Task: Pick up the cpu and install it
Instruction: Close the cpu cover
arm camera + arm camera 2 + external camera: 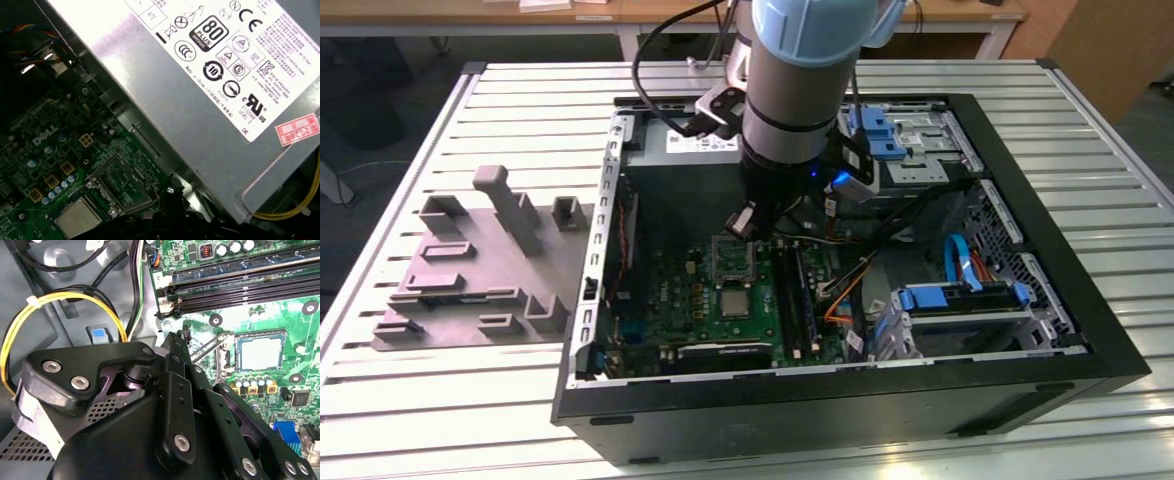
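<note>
Slatted metal table point(440, 400) fills the exterior view, with wooden desks at the back edge. On it lies an open black computer case point(1067, 330), its side panel off and the inside facing up. Beside the case, on the exterior view's left, sits a grey moulded fixture point(467, 280) with upright posts and low blocks.

A robot arm point(794, 90) comes down into the case from above, and its gripper point(754, 222) hangs just over the green motherboard point(680, 290), near the big grey power supply point(200, 100) with its white label. In the second wrist view the gripper point(172, 347) shows as black linked bars pointing toward the board; it is closed, and nothing can be seen held in it.

The cpu point(736, 303) lies flat on the motherboard, apart from the gripper. In the second wrist view the cpu point(260, 352) sits inside the square socket frame, pale top up, with the metal retention plate point(212, 347) beside it tilted up and open. In the first wrist view the cpu point(77, 220) lies next to that raised plate point(122, 185). Yellow cables point(60, 302) loop over the case floor, and long memory slots point(240, 287) run just beside the socket
</note>
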You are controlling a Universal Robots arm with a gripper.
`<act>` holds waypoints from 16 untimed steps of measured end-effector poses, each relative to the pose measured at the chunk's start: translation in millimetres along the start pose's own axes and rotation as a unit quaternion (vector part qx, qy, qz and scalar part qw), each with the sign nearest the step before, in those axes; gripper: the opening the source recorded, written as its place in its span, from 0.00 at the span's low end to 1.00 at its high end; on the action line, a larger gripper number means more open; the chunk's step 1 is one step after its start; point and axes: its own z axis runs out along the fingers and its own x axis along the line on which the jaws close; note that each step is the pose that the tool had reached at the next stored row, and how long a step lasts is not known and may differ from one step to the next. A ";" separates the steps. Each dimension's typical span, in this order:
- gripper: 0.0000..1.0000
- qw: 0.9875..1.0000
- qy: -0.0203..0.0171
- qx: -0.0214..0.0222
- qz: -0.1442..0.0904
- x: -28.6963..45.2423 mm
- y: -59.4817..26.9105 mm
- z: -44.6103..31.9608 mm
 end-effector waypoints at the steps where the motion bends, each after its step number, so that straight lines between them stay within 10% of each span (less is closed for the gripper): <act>1: 0.11 1.000 0.000 0.000 0.000 -0.1 0.1 -0.9; 16: 0.11 1.000 0.001 0.001 -0.001 0.2 0.0 -1.2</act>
